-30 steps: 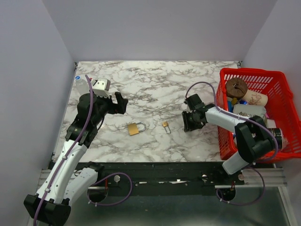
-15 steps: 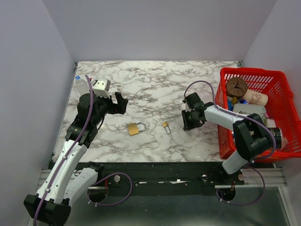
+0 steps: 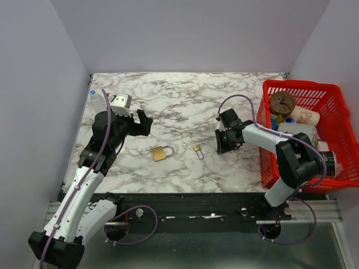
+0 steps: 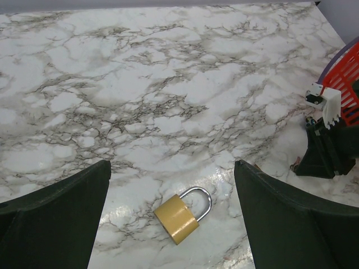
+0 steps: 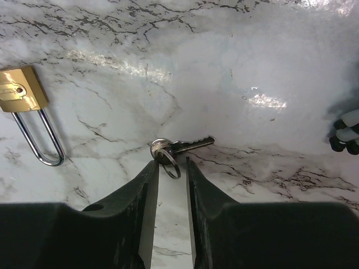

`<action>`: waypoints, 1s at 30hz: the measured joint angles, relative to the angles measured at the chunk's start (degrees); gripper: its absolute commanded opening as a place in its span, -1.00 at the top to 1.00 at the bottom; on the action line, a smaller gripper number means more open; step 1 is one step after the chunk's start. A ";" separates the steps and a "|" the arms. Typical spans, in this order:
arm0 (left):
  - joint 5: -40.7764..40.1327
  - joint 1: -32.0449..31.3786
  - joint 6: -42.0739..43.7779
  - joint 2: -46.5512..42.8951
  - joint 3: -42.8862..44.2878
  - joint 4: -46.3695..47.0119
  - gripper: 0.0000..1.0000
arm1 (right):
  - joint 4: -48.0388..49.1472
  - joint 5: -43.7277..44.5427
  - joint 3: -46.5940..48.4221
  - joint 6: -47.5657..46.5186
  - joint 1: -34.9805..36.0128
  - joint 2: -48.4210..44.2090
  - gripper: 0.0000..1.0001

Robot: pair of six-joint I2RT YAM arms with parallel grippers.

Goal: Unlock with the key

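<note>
Two robot arms reach over a white marble table point(image 3: 190, 95) veined in grey, seen from above.

A brass padlock point(image 3: 161, 152) lies flat near the middle of the table, with its steel shackle closed. Just to its right, but not touching it, lies a second, smaller brass padlock.

The left gripper point(image 3: 143, 124) hangs above the table behind and to the left of the padlock, well apart from it. Its own wrist camera shows the jaws spread wide and holding nothing, with the padlock point(image 4: 180, 216) on the marble between and below the two dark fingers point(image 4: 56, 218).

The right gripper point(image 3: 223, 144) sits low over the table to the right of the small padlock, its fingertips around the ring of a small key. In its wrist camera the jaws are drawn almost together, leaving only a narrow slit with the key's ring between the tips. The key point(image 5: 180, 147) lies just ahead of the fingertips point(image 5: 147, 178), with its blade pointing right, and the small padlock point(image 5: 22, 95) is further off to the left.

A red plastic basket point(image 3: 303, 84) of mixed items stands at the right edge of the table.
</note>
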 measured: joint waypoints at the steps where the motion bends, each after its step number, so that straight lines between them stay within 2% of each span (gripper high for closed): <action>1: 0.00 -0.02 0.00 0.00 0.00 -0.02 -0.98 | 0.11 -0.11 0.09 0.04 0.00 0.13 0.44; 6: 0.00 -0.31 0.00 0.00 0.00 -0.04 -0.98 | 0.68 -0.46 0.20 0.22 0.20 0.37 0.88; 9: 0.00 -0.35 0.00 -0.02 0.00 -0.04 -0.98 | 1.16 -1.03 0.28 0.63 0.63 0.17 0.99; 16: 0.68 -0.35 0.02 0.00 0.00 -0.02 -0.98 | -0.04 -1.38 0.31 0.39 2.29 -1.18 0.99; 23: 3.82 -0.37 0.24 -0.02 -0.55 0.85 -0.98 | -3.06 -2.14 2.25 0.13 4.17 -9.35 0.99; 26: 6.73 -0.63 0.42 -0.17 -1.42 2.23 -0.98 | -3.91 -3.41 4.46 -0.02 5.42 -13.92 0.99; 30: 15.61 -1.38 0.46 -0.79 -3.32 6.12 -0.98 | -4.44 -8.66 9.03 0.04 7.08 -18.16 0.99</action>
